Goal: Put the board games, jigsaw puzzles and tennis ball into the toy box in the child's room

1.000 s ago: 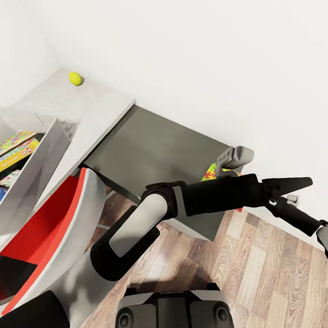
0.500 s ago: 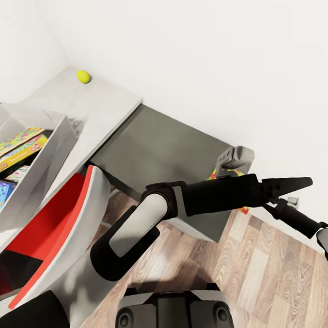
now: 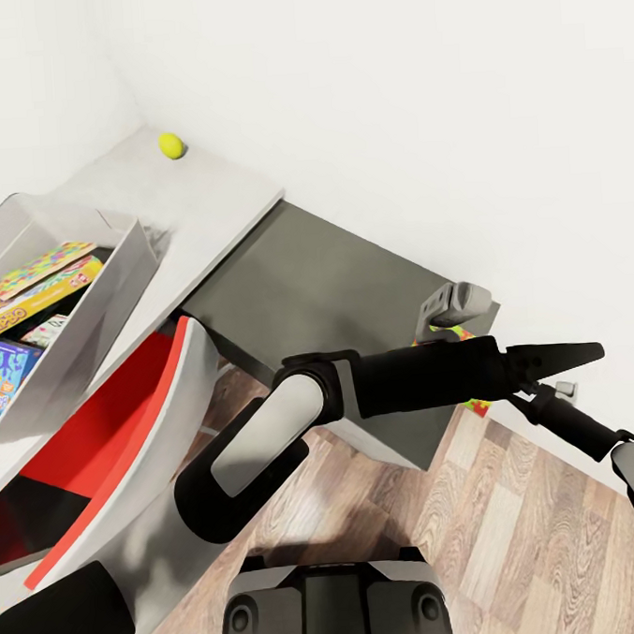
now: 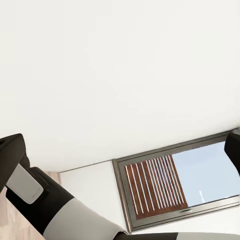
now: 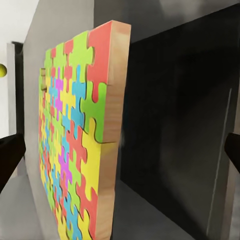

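The whole view has swung over the last second, so the robot itself is turning. The desk [image 3: 305, 280] sits a little further across the picture, and more of the toy box [image 3: 118, 282] at its light-grey end now shows. Three board games [image 3: 34, 287] already lie inside it. At the desk's dark far end a jigsaw puzzle [image 5: 75, 140] lies between the spread fingers of the right gripper [image 3: 452, 306], which hasn't closed on it, so I'd say the grasp comes next. The left gripper [image 3: 572, 350] hangs apart and empty. The tennis ball [image 3: 170, 145] waits in the desk's wall corner.
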You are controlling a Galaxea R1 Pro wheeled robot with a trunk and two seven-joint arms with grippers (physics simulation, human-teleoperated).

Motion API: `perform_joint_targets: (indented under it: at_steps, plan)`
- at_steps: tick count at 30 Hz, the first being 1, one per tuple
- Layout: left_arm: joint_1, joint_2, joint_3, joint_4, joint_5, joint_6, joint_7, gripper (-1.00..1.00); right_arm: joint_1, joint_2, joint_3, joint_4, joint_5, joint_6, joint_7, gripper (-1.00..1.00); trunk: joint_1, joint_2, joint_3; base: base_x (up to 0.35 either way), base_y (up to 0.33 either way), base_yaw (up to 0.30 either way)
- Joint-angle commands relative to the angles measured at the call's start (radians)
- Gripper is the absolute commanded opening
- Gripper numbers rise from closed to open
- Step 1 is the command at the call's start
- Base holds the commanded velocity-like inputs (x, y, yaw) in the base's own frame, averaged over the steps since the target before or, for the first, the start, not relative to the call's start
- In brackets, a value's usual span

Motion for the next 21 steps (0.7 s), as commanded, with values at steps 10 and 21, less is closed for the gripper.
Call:
perform_joint_targets:
  at_steps: [10,21]
  plan:
    - [-0.001,0.000,0.000,-0.001,0.011,0.002,0.009,1.00,-0.001,0.002,-0.001,0.001,-0.005,0.006,0.002,1.00,0.001,-0.002,-0.001,0.000,0.000,0.007]
    - [-0.001,0.000,0.000,-0.001,0.011,0.002,0.008,1.00,-0.001,0.004,-0.001,0.001,-0.005,0.005,-0.001,1.00,0.001,-0.002,-0.001,0.000,0.000,0.010]
